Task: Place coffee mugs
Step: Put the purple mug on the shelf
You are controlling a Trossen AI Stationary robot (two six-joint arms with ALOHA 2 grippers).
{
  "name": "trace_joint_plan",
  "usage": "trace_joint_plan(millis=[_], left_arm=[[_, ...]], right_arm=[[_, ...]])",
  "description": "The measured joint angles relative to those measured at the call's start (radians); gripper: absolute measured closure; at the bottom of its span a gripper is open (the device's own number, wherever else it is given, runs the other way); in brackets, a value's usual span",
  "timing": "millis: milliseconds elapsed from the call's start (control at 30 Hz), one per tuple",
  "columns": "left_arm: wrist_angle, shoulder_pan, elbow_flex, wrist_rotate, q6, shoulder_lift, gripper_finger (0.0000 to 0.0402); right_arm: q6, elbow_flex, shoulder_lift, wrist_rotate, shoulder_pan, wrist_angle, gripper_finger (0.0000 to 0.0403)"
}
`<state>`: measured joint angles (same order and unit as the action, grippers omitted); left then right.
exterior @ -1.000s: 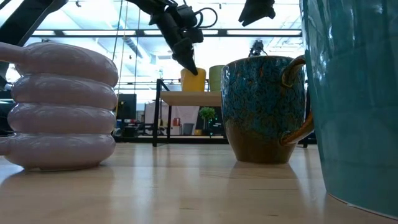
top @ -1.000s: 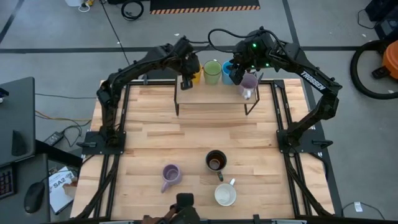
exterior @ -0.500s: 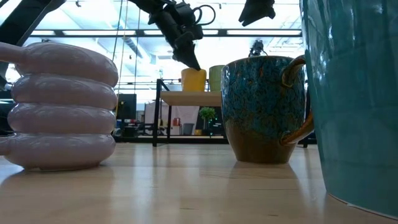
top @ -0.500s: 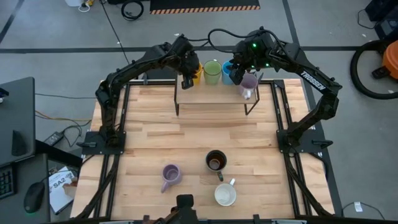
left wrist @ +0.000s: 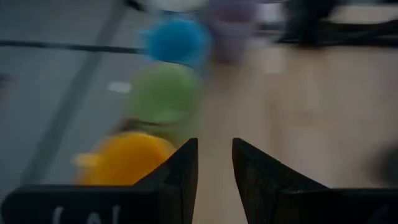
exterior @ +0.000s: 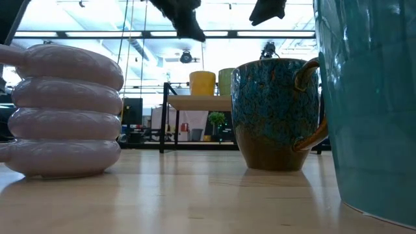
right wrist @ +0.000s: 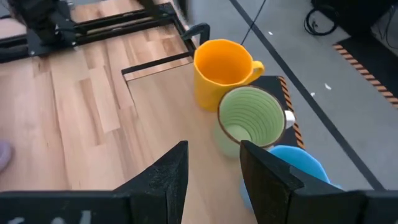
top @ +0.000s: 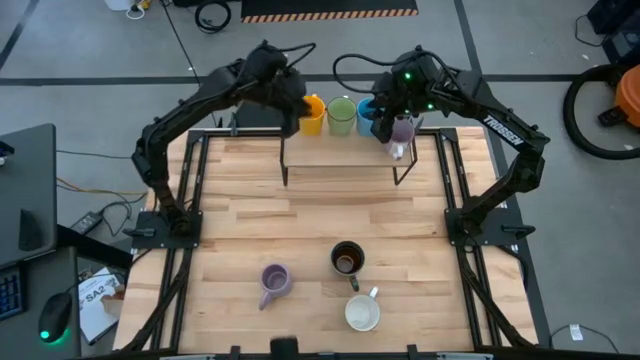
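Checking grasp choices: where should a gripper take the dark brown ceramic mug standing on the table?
Probably by the rim of the dark brown ceramic mug, from straight above: it stands upright, mouth open, and its wall opposite the handle is clear of the white mug.

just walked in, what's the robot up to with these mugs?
It is lining mugs up on a raised shelf at the table's far edge. Orange mug, green mug and blue mug stand in a row there. The left gripper is beside the orange one, empty. The right gripper is by a lilac mug at the row's end. Three mugs wait near the front.
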<state>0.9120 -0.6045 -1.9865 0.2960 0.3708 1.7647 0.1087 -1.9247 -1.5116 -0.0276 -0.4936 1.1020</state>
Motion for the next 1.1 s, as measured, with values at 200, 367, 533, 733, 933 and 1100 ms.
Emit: trace_joint_plan(millis=[200,367,533,733,933,1100], left_arm=[[0.247,0.07,0.0,0.275,-0.074,-0.051,0.0297],[0.455,0.203,0.0,0.297,-0.075,-0.061,0.0297],[0.532,0.343,0.019,0.296,-0.09,-0.061,0.0297],[0.505,0.427,0.031,0.162,-0.155,-0.06,0.0299],[0.426,0.491,0.031,0.018,-0.201,-0.059,0.0317],[0.428,0.528,0.031,-0.027,-0.206,-0.059,0.0333]], right_arm=[[0.02,0.0,0.0,-0.004,0.029,0.009,0.0252],[0.025,0.0,0.0,-0.063,0.066,0.016,0.0252],[0.012,0.0,0.0,-0.077,0.114,0.016,0.0252],[-0.041,0.001,-0.013,-0.086,0.17,0.015,0.0252],[-0.126,0.001,-0.029,-0.019,0.25,0.035,0.0252],[-0.197,0.001,-0.03,0.094,0.323,0.09,0.0252]])
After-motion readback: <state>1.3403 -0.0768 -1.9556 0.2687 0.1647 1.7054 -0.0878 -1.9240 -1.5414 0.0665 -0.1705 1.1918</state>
